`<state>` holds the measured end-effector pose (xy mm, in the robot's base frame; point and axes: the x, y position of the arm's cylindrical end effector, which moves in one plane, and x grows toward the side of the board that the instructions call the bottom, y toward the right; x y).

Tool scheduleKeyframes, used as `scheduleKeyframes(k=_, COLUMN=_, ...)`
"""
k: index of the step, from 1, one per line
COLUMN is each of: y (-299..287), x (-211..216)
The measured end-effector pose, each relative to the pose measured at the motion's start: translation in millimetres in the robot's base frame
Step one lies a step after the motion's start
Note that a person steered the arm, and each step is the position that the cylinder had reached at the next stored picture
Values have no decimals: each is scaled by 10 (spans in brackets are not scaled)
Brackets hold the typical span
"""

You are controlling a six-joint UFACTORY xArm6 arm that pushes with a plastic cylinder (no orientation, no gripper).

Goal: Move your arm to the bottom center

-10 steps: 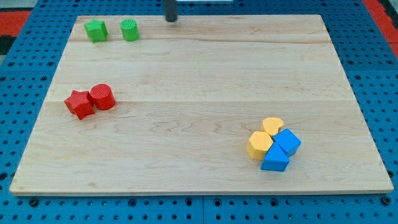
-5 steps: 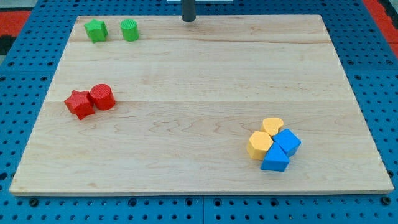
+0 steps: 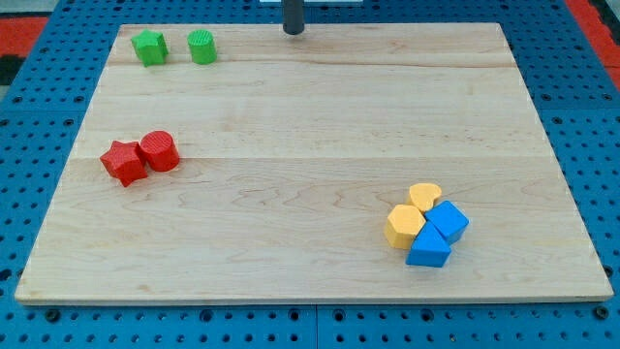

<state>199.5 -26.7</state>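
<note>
at twelve o'clock on the pale wooden board (image 3: 310, 145), seen from the one camera view, my tip (image 3: 293, 31) is sitting on the far edge, well apart from every block. the rod carries no jaws, so nothing is being clenched or released.

judging by the task, the travel is only starting: the goal, the board's six o'clock edge at its middle, is lying at the opposite side. the next move is calling for a straight slide toward six o'clock, and that lane looks free of blocks.

a green star block (image 3: 149, 47) and green cylinder (image 3: 201, 46) are resting at eleven o'clock. a red star block (image 3: 123, 162) is touching a red cylinder (image 3: 159, 150) at nine. a yellow heart-like block (image 3: 424, 195), yellow hexagon (image 3: 404, 225), blue cube (image 3: 448, 220) and blue wedge (image 3: 428, 249) are clustering at four o'clock.

around the board a blue perforated table (image 3: 310, 330) is showing, with red patches at the upper corners.
</note>
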Motion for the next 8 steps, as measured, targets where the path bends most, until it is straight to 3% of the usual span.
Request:
scheduleKeyframes(k=5, y=157, x=1828)
scheduleKeyframes(k=8, y=244, x=3422)
